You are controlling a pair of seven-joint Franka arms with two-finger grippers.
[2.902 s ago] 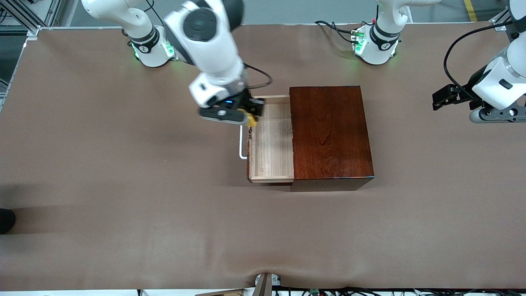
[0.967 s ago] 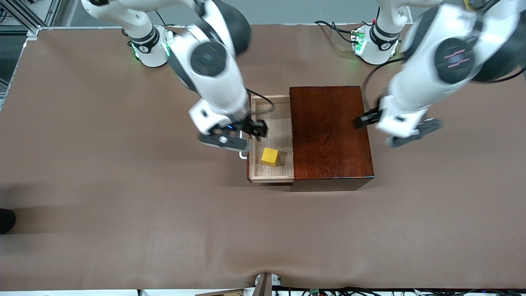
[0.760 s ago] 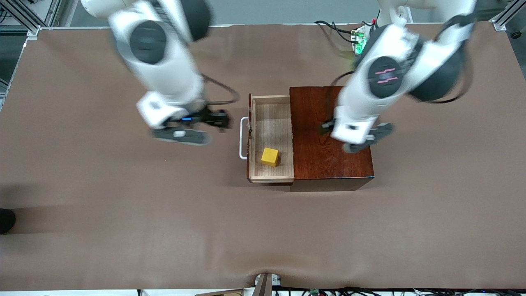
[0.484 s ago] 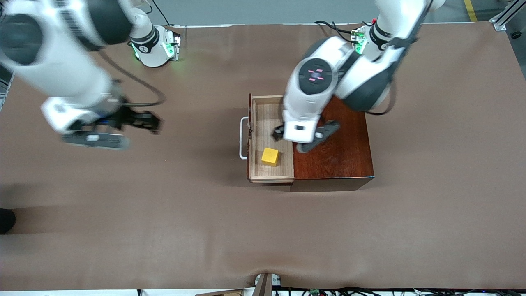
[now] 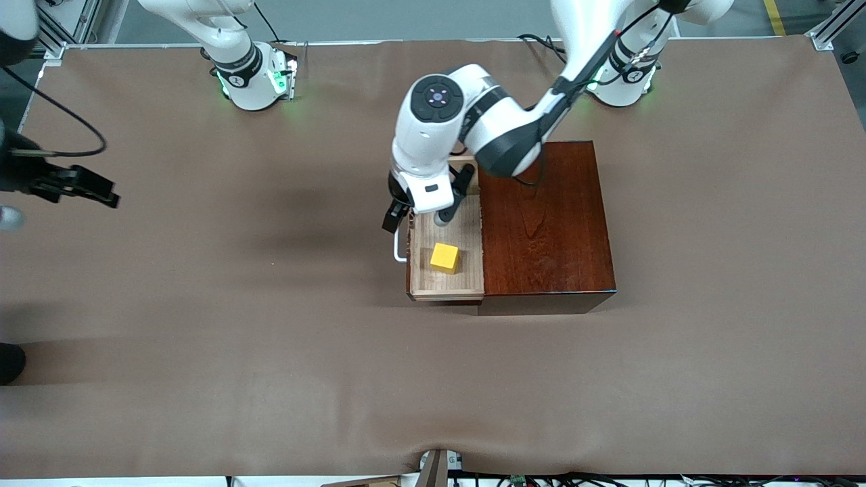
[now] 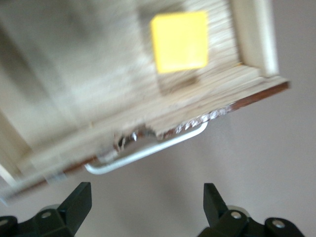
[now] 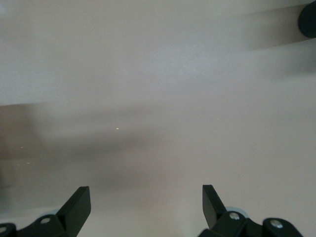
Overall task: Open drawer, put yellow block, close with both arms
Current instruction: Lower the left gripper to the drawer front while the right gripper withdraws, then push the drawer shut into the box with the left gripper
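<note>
Drawer [image 5: 446, 270] of pale wood stands pulled out of the dark mahogany box [image 5: 544, 223], small yellow block [image 5: 444, 258] lying inside. Left end effector [image 5: 423, 220] hangs wide over the white handle [image 6: 148, 150]; right end effector [image 5: 78, 186], wide, waits over bare brown tabletop [image 5: 270, 338]

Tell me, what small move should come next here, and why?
Probably the left gripper, fingers open, should come down against the white handle and push the drawer shut. The yellow block already lies in the open drawer. The right gripper waits open over bare table at the right arm's end.
</note>
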